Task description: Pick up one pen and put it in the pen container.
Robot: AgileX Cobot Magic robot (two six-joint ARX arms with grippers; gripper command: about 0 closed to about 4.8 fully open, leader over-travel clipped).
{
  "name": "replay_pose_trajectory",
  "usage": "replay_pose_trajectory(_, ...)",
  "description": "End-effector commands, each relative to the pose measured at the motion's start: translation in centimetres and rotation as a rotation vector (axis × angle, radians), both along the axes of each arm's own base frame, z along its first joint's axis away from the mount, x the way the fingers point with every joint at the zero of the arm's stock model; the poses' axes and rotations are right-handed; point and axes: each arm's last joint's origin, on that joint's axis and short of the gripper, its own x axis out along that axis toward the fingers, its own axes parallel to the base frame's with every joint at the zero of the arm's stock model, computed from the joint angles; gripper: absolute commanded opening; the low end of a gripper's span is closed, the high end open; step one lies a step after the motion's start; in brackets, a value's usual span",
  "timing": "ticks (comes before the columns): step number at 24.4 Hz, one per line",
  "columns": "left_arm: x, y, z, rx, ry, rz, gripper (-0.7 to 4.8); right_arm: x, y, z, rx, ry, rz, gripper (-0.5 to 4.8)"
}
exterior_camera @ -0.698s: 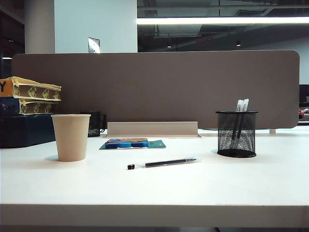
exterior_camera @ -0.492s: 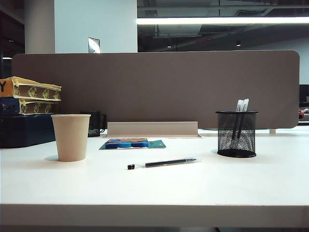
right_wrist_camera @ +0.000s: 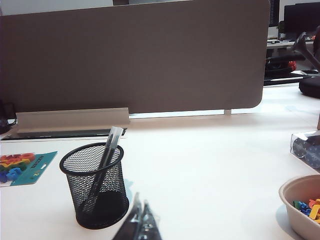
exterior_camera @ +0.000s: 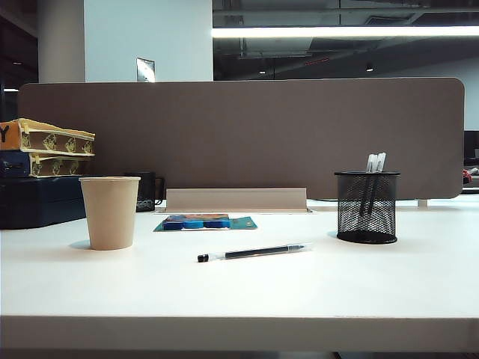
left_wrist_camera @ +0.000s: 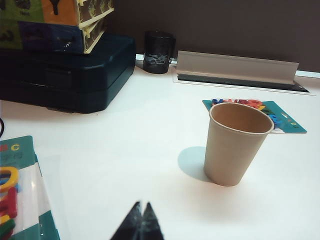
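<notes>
White desk [exterior_camera: 359,292], pale and mostly bare. Pen [exterior_camera: 254,253]: clear barrel, black core, flat on the desk near mid-table, long axis running almost straight across the exterior view, black end plug toward the paper cup [exterior_camera: 110,212], capped end toward the pen container [exterior_camera: 367,206]. Container: black wire mesh, upright, to the right of the pen and slightly farther back, already holding two pens, apart from the loose one. Left gripper [left_wrist_camera: 140,222]: jaws pressed together, empty, low over the desk short of the paper cup; pen not in its wrist view. Right gripper [right_wrist_camera: 140,220]: jaws likewise closed on nothing, just short of the container; pen not in its wrist view either. Neither arm visible in the exterior view. Nearer arm: hard to tell, though the right one sits on the container's side, likely the shorter carry. Surroundings: teal card of coloured letters [exterior_camera: 206,222] behind the pen, grey partition [exterior_camera: 247,134], dark case with stacked boxes [exterior_camera: 37,191] far left, bowl of small coloured pieces [right_wrist_camera: 305,205] at the right. Nothing between pen and container; paper cup well clear.
</notes>
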Motion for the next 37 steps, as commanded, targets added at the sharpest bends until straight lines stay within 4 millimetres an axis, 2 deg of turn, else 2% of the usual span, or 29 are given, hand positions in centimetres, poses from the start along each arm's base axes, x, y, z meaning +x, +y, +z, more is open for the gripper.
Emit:
replay_pose_trajectory(1, 0.0, -0.1, 0.6, -0.001, -0.054, -0.036, -0.05, -0.1, 0.0, 0.2, 0.032, -0.028, 0.005, -0.08)
replay_pose_trajectory(9, 0.0, -0.1, 1.0, 0.002, -0.1, -0.054, -0.05, -0.1, 0.0, 0.0, 0.117, -0.005, 0.019, -0.08)
replay_pose_trajectory(16, -0.1, -0.4, 1.3, 0.004, -0.128, -0.127, -0.05, 0.0, 0.0, -1.2, 0.139, 0.119, 0.022, -0.03)
replay_pose_trajectory(23, -0.1, -0.4, 1.6, -0.026, -0.15, -0.151, -0.05, -0.1, 0.1, -0.5, 0.156, 0.108, 0.045, 0.22)
replay_pose_trajectory(37, -0.5, -0.4, 3.4, -0.063, -0.248, -0.155, 0.26, -0.5, 0.1, 1.4, 0.162, 0.077, 0.04, 0.22)
